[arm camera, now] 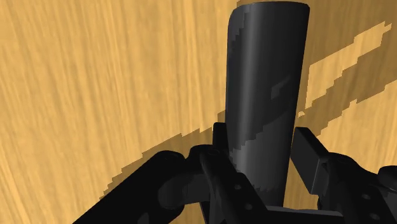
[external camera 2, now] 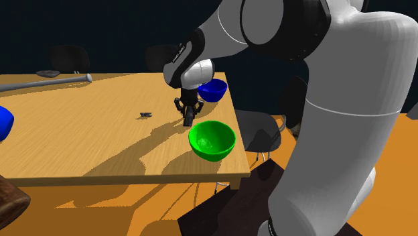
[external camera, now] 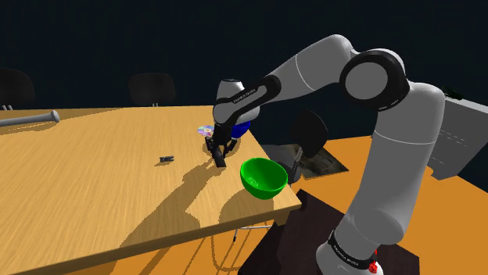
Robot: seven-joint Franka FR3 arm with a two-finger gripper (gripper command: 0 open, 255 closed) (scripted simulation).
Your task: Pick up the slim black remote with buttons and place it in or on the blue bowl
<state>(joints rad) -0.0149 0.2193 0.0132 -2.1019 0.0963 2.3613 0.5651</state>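
The biggest thing I see is the wooden table [external camera: 94, 195], which takes up the left and middle of the shoulder view. Next is my white arm [external camera: 328, 62]. It comes from the lower right and bends over to the middle of the frame.

A green bowl [external camera: 263, 178] sits by the near right corner of the table. The blue bowl [external camera 2: 213, 90] is smaller. In the second exterior view it sits just above and right of the middle, near the far right edge of the table.

The gripper [external camera: 220, 150] hangs low over the table, between the two bowls and a little to their left. In the wrist view its fingers [arm camera: 221, 149] stand open on both sides of the remote [arm camera: 264, 95], so I am not holding it yet. The remote sticks out past the fingers, toward the wood. I cannot tell if its far end touches the table.

The smallest thing is a little dark object [external camera: 166, 158], lying alone on the table left of the gripper.

So I think the grab is not done yet. What is left is to close the fingers on the remote, lift it, carry it the short way to the blue bowl, and let go. The bowl is close, but I think the task is less than half done.
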